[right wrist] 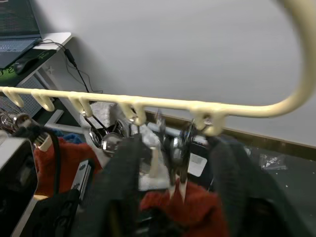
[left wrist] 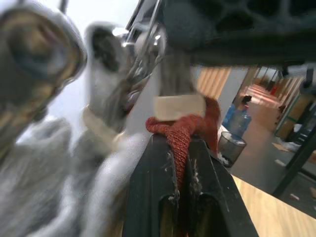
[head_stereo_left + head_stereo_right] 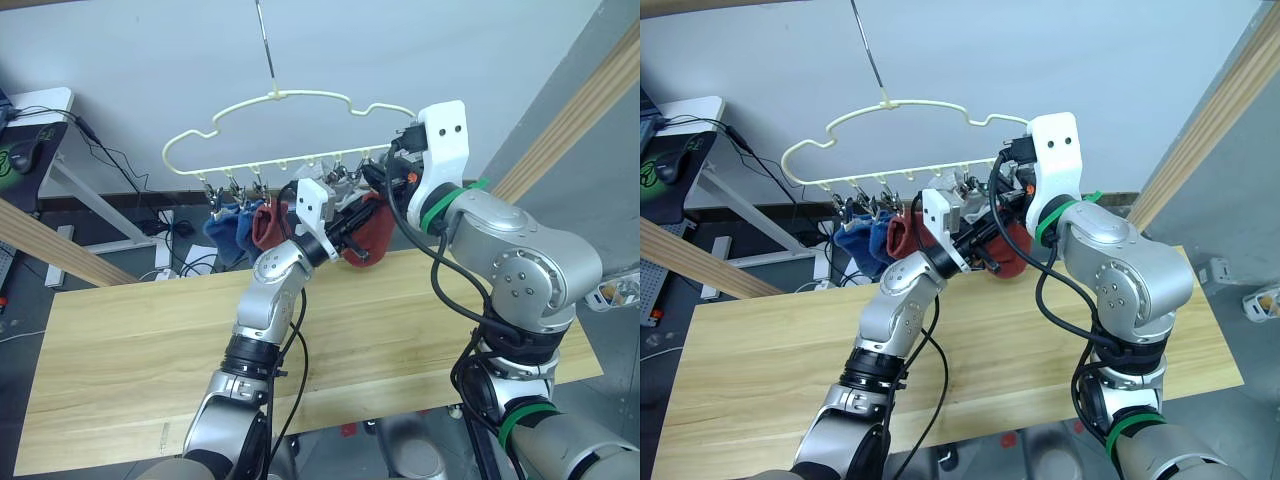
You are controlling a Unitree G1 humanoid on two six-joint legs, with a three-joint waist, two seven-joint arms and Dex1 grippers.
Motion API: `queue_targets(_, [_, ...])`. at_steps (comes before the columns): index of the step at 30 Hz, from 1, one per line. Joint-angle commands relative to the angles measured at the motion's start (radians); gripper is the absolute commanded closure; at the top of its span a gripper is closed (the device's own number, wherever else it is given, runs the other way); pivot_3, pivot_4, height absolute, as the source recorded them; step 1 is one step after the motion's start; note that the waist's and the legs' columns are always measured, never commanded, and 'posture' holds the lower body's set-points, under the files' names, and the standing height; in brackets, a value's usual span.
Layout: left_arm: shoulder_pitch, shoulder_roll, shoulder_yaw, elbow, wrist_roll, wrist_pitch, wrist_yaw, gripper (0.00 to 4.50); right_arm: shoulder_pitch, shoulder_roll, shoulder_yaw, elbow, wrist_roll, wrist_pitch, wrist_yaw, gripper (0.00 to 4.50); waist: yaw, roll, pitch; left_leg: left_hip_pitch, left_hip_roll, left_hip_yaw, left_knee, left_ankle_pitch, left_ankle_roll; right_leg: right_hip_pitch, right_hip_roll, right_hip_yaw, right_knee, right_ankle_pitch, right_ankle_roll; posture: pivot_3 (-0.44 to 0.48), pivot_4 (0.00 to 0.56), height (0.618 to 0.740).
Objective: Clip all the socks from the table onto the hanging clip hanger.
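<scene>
Here the left gripper point(image 2: 185, 148) is pinching the red sock point(image 2: 183, 132), soft, limp and light, at its cuff; the right gripper's point(image 1: 173, 163) fingers are standing spread around a silver clip point(image 1: 178, 148).

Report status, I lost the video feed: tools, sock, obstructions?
Left tool shut on red sock at clip hanger. Right tool open around a clip. Nothing obstructing.
</scene>
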Motion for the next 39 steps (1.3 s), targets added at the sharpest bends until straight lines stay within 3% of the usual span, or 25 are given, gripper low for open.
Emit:
queue_targets(1, [-0.012,-0.003,-0.003,-0.021,0.02,-0.045,0.006,4.5,-0.005,0.007,0.0,-0.038,0.016,-0.013,0.011,1.21,0.0,0.0,0.0,0.0,0.0,0.0,0.0,0.0,0.0,0.0,0.0,0.0,0.0,0.0,0.0,-0.26,0.302,0.74])
queue_targets(4, [-0.012,-0.003,-0.003,-0.02,0.028,-0.047,0.015,4.5,-0.007,0.013,-0.003,-0.039,0.015,-0.017,0.008,0.13,0.0,0.0,0.0,0.0,0.0,0.0,0.0,0.0,0.0,0.0,0.0,0.0,0.0,0.0,0.0,-0.26,0.302,0.74])
queue_targets(5, [-0.012,-0.002,-0.003,-0.02,0.03,-0.048,0.016,4.5,-0.008,0.014,-0.004,-0.039,0.014,-0.018,0.008,0.02,0.0,0.0,0.0,0.0,0.0,0.0,0.0,0.0,0.0,0.0,0.0,0.0,0.001,0.0,0.0,-0.26,0.302,0.74])
queue_targets(13, [0.0,0.007,-0.011,-0.027,0.044,-0.03,0.014,4.5,0.008,-0.017,-0.007,-0.06,0.013,-0.02,0.018,0.02,0.001,0.0,0.0,0.0,0.0,0.0,0.001,0.0,0.0,0.0,0.0,0.0,0.001,0.0,0.0,-0.255,0.305,0.74])
queue_targets(29, [0.098,0.135,-0.064,-0.138,0.038,0.053,-0.095,0.16,0.078,-0.106,-0.056,-0.144,0.035,0.009,0.069,0.0,0.0,0.0,0.0,0.0,0.0,-0.001,0.013,0.0,0.0,0.0,0.0,0.0,0.012,0.0,0.0,-0.252,0.301,0.74])
queue_targets(34, [0.15,0.209,-0.061,-0.215,0.043,0.099,-0.113,0.02,0.11,-0.157,-0.071,-0.186,0.071,0.01,0.115,0.0,-0.002,0.0,0.0,0.002,0.0,-0.001,0.014,0.001,0.0,0.001,0.001,0.001,0.015,-0.001,0.002,-0.253,0.299,0.74])
queue_targets(39, [0.272,0.343,-0.044,-0.405,0.022,0.203,-0.134,0.02,0.185,-0.283,-0.05,-0.253,0.128,-0.017,0.213,0.0,-0.001,0.0,-0.001,0.002,0.0,-0.001,0.013,0.001,0.001,0.001,0.001,0.001,0.014,0.0,0.001,-0.248,0.29,0.74])
